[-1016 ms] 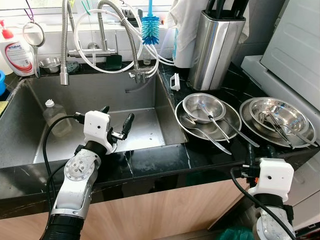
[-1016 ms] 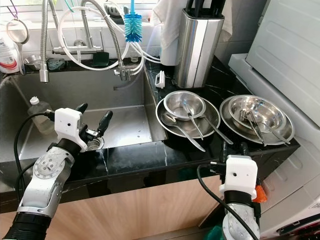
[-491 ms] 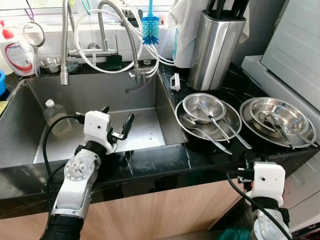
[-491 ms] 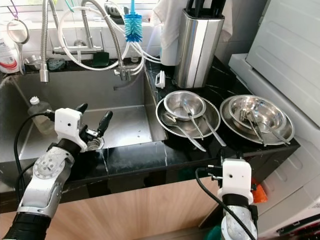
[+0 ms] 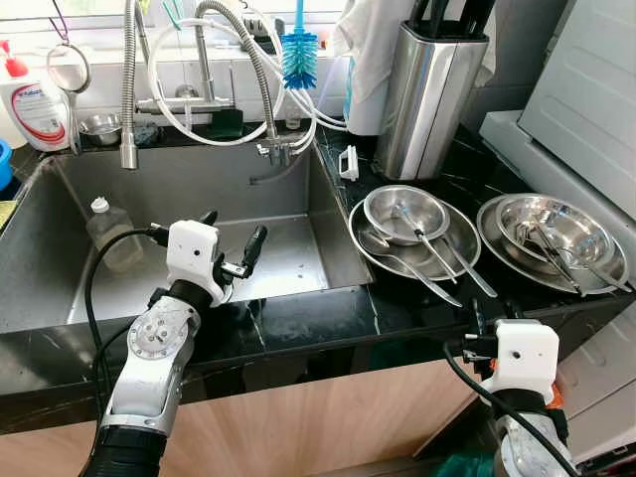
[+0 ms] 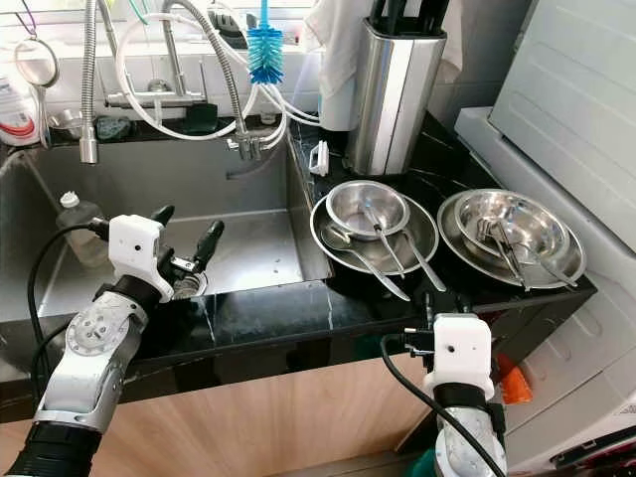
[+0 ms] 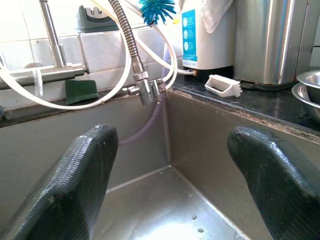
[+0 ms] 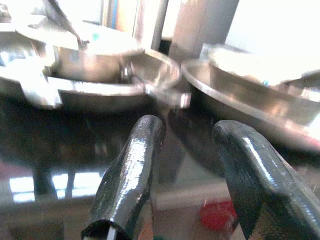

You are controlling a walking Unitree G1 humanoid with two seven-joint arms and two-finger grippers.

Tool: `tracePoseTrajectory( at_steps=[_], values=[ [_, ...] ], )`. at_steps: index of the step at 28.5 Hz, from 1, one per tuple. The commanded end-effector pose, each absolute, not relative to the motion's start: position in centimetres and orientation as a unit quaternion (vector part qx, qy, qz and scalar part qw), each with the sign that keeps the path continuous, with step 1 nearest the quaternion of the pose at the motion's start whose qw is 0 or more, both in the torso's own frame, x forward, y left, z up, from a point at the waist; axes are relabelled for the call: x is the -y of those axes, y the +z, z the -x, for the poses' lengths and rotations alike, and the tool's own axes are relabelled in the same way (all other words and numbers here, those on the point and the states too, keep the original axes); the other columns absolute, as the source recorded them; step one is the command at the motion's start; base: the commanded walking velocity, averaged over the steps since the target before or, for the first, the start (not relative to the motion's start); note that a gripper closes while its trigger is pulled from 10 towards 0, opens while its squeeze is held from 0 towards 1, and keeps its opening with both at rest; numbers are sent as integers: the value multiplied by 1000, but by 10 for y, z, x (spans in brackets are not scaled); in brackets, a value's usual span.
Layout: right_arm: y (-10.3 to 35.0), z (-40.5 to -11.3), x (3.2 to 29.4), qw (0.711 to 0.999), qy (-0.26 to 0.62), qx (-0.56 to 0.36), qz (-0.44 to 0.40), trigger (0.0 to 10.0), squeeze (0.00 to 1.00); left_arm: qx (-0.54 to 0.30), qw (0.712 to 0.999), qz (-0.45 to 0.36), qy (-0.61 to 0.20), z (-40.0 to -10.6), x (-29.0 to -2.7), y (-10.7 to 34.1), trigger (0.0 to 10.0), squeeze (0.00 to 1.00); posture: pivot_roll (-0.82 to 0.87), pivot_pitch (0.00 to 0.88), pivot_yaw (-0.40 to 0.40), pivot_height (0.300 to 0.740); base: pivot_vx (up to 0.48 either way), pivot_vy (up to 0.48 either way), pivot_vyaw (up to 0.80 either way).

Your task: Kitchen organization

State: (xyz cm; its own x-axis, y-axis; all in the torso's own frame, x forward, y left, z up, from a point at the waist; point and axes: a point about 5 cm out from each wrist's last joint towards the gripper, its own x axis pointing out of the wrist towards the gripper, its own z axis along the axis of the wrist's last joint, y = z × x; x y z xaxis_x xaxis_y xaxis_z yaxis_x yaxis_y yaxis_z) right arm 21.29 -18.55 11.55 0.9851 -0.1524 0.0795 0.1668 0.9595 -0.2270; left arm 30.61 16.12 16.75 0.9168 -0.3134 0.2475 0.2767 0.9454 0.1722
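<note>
Currently left gripper (image 5: 231,246) hovers over the sink (image 5: 298,253) front edge, fingers spread wide, holding nothing. Right gripper (image 8: 185,165) sits low at the counter (image 5: 417,308) front edge, fingers apart, empty, pointed at the steel dishes. Two stacks on the counter right of the sink: plate (image 5: 370,260) with bowl (image 5: 402,214) and spoons, then second plate and bowl (image 5: 552,224) with cutlery. Plastic bottle (image 5: 109,231) lies in the sink, knife block (image 5: 427,89) behind the dishes.
</note>
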Motion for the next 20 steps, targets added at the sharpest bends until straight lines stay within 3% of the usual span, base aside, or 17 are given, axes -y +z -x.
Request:
tracePoseTrajectory(
  at_steps=[1,9,20],
  values=[
    [122,-211,185,989,-76,44,118,10000,0,144,975,-75,-151,-306,-162,169,10000,0,36,0,-46,740,0,0,0],
    [104,-205,182,994,-24,-14,109,10000,0,141,976,-74,-151,-306,-162,168,10000,0,31,0,-50,740,0,0,0],
    [110,-206,180,995,-17,-2,98,10000,0,141,976,-74,-148,-306,-163,168,10000,0,31,0,-51,740,0,0,0]
  ],
)
